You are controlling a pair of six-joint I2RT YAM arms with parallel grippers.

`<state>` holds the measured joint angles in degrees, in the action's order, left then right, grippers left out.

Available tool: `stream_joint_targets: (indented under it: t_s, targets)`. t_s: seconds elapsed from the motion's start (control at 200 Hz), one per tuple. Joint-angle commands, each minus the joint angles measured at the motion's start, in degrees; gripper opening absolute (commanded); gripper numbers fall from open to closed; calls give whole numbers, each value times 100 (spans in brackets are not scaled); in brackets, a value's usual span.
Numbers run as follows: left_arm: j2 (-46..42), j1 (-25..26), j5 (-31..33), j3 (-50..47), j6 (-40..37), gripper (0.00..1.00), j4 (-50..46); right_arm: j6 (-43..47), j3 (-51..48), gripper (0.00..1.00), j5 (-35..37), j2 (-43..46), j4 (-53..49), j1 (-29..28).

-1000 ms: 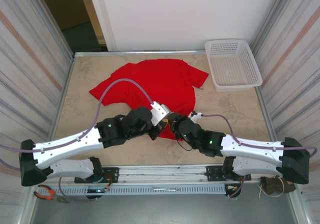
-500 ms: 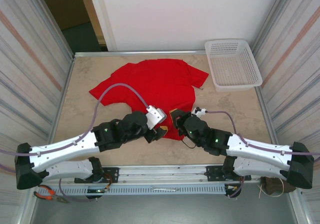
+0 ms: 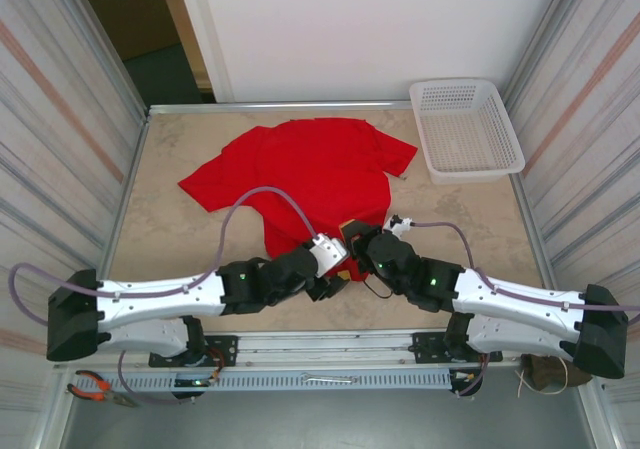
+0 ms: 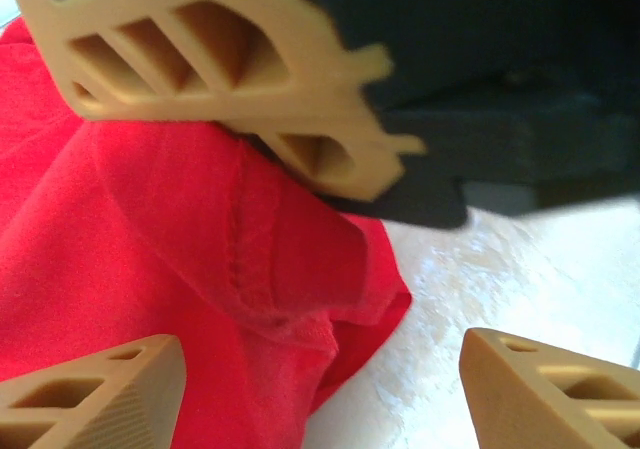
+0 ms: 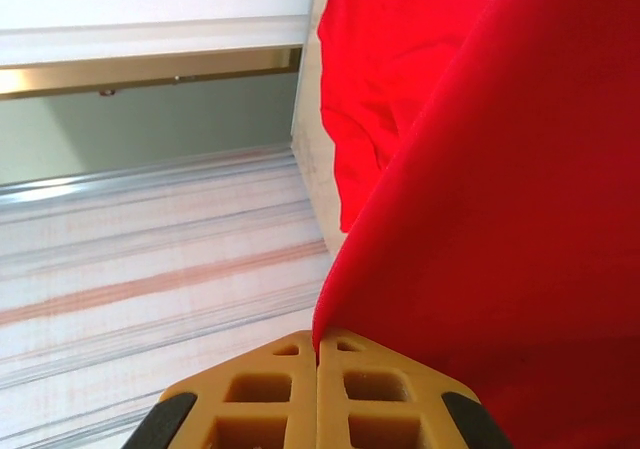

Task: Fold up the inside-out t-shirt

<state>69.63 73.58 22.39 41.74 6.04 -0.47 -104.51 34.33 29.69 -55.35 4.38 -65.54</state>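
inside-out t-shirt [image 3: 310,164] lies spread on the table [image 3: 165,234], left of the white mesh basket [image 3: 465,129], with one sleeve tip reaching almost to the basket.

step in hand, as judged: securing the lower hem [image 4: 240,259] before the first fold.

- right gripper [image 5: 318,361]: positioned at the shirt edge nearest the arms. it is closed, with the red hem pinched between its fingertips and lifted off the table.
- left gripper [image 4: 320,394]: positioned just beyond the right gripper, farther from the basket. its jaws stand apart. the hem corner lies between the fingers, and nothing is held.

next move, as judged: the left gripper should advance over the seam and close on the cloth beside the right gripper. the two can then separate along the hem to draw it taut.

change against one second ago: the left gripper was closed and tucked against the right gripper at the hem. it has since released and drawn back, away from the basket. the right gripper has stayed clamped on the hem. the shirt body near the basket has not moved.
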Motion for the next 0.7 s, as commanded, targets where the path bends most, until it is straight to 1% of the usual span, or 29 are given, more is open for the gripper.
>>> stream_joint_targets:
  t_s: [0.0, 0.06, 0.085, 0.115, 0.145, 0.205, 0.296, 0.411, 0.571, 0.586, 0.601, 0.661, 0.696]
  targets:
    - [226, -21, 688, -21, -23, 75, 791, 98, 157, 0, 19, 147, -87, 26]
    - [361, -121, 770, 8, -50, 73, 882, 106, 149, 0, 34, 173, -108, 20]
    - [391, -173, 803, -5, -51, 70, 903, 106, 153, 0, 44, 182, -120, 20]
    - [423, -257, 821, -12, -51, 64, 924, 106, 142, 0, 60, 209, -142, 21]
    - [414, -349, 799, -47, -53, 54, 943, 113, 144, 0, 72, 227, -161, 22]
    - [274, -497, 705, -130, -119, 29, 970, 98, 131, 0, 114, 276, -215, 23]
    - [-113, -726, 344, -108, -241, 0, 798, 59, 68, 0, 153, 356, -256, 21]
    - [-525, -906, 99, 157, -510, 0, 379, 15, 3, 0, 195, 405, -223, 22]
    - [-1032, -925, -79, 194, -613, 0, 170, 46, 4, 0, 164, 422, -248, 49]
    - [-1071, -931, -101, 202, -609, 0, 155, 59, -4, 4, 156, 431, -238, 59]
    - [-1104, -925, -142, 210, -605, 0, 144, 89, -5, 11, 146, 440, -241, 71]
    - [-1185, -925, -280, 346, -591, 0, 15, 181, -38, 42, 165, 539, -319, 94]
    - [-1192, -926, -343, 469, -562, 0, -128, 331, -55, 51, 215, 640, -344, 93]
